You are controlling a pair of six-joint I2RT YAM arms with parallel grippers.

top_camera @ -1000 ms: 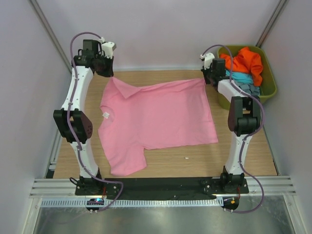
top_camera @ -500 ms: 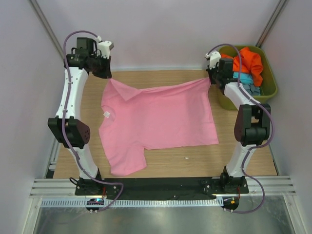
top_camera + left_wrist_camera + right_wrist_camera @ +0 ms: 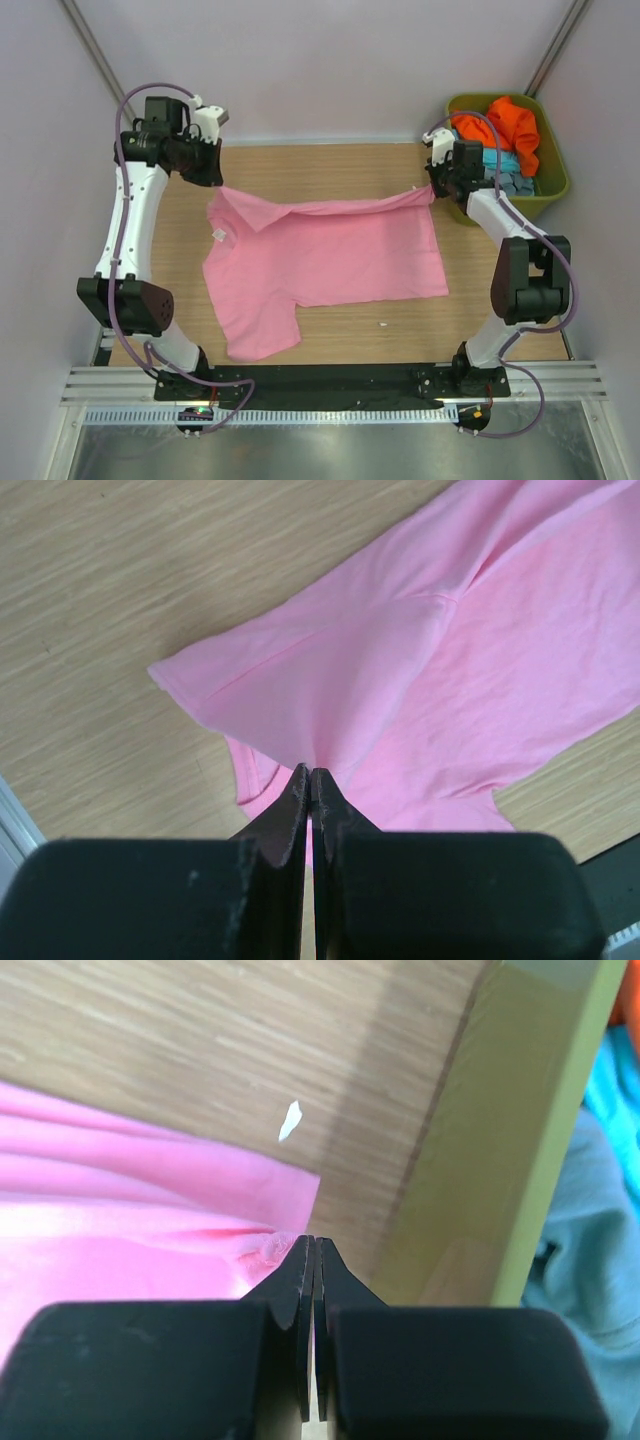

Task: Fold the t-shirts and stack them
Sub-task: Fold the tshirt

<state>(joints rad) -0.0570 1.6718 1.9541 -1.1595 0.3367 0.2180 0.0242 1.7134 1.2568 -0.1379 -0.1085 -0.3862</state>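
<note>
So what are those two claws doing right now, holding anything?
Left gripper: closed on a far corner of the pink t-shirt.
Right gripper: closed on its other far corner.

far edge of pink t-shirt [image 3: 330,260] lifted, drawn towards near side

**Two arms, both grippers pinched closed**

Left arm [image 3: 130,215]: stretched to the far side, elbow low; left gripper [image 3: 310,772] clamps the pink t-shirt [image 3: 330,250] at its far left corner.
Right arm [image 3: 500,215]: likewise; right gripper [image 3: 311,1240] clamps the far right corner.
</note>
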